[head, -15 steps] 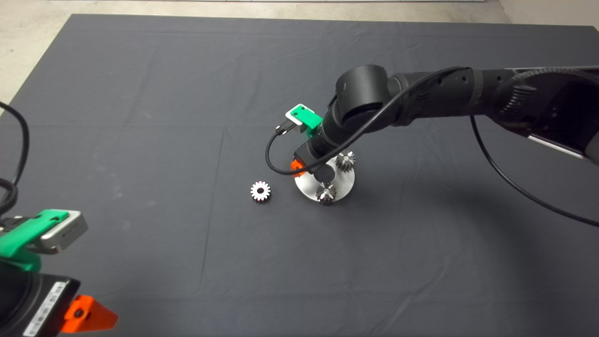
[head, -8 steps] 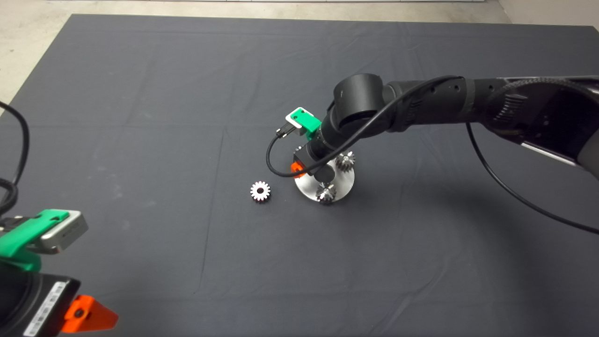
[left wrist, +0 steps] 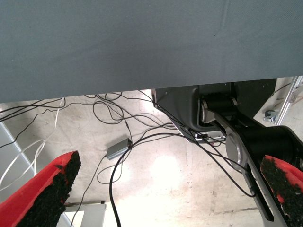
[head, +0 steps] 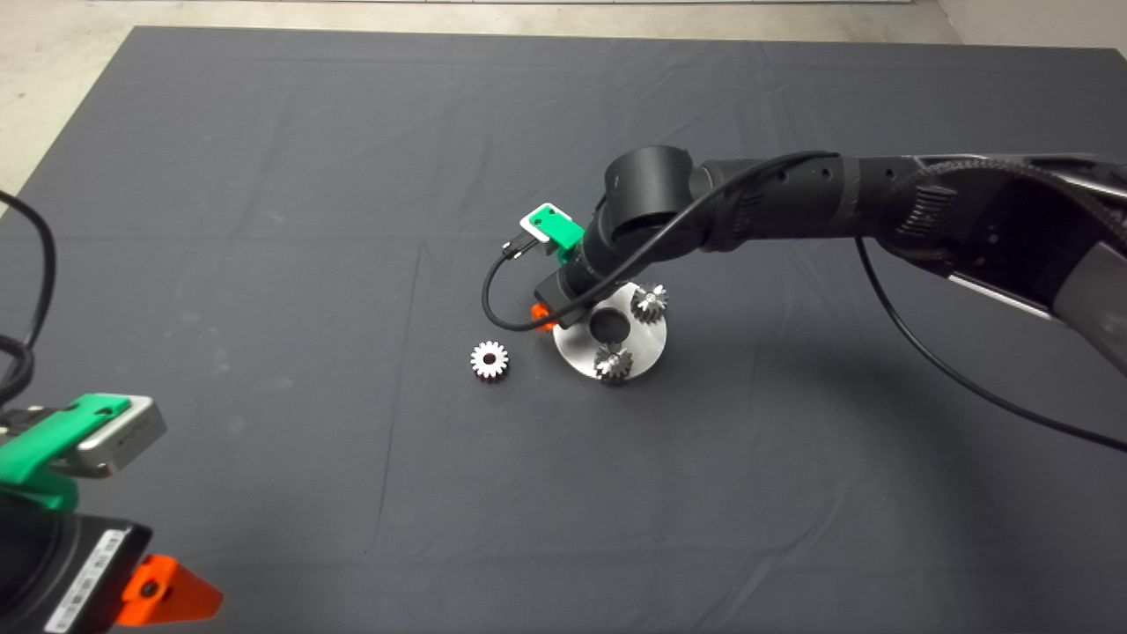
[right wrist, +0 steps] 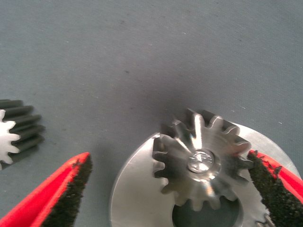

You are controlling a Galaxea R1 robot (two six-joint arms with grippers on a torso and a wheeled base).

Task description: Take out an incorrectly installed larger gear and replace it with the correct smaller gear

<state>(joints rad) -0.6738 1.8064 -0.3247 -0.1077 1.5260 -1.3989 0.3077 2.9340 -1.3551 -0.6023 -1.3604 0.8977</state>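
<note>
The larger gear (right wrist: 201,158), a dark grey steel wheel with flared, slanted teeth and a bright pin end showing in its centre hole, sits on the round silver steel base plate (head: 650,339) near the middle of the dark mat (head: 264,220), on the plate's left edge. In the head view it is hidden beneath the right arm's wrist. The right gripper (right wrist: 173,189) hangs over it with its red fingers spread wide: one black pad (right wrist: 267,189) stands just beside the gear's teeth, though contact cannot be confirmed, and the other pad (right wrist: 71,191) is well apart from it over bare mat. That straddling pose suggests the gripper is lining up to close on the wrongly fitted gear and lift it off its pin.

Two small silver gears with glinting star-like tops (head: 614,362) stand on the plate beside its dark centre hole (head: 608,326). The smaller gear (head: 489,360), silver steel with straight teeth and a flat pale face, lies flat on the mat just left of the plate, presumably waiting as the replacement. The left gripper (left wrist: 156,189) is parked at the lower left edge, fingers apart, its camera looking at cables on the floor.

Compared with a second ago, the right arm has swung leftward, so the plate's centre hole, then already mostly in view, now shows more fully. The gears and the left gripper have not shifted.
</note>
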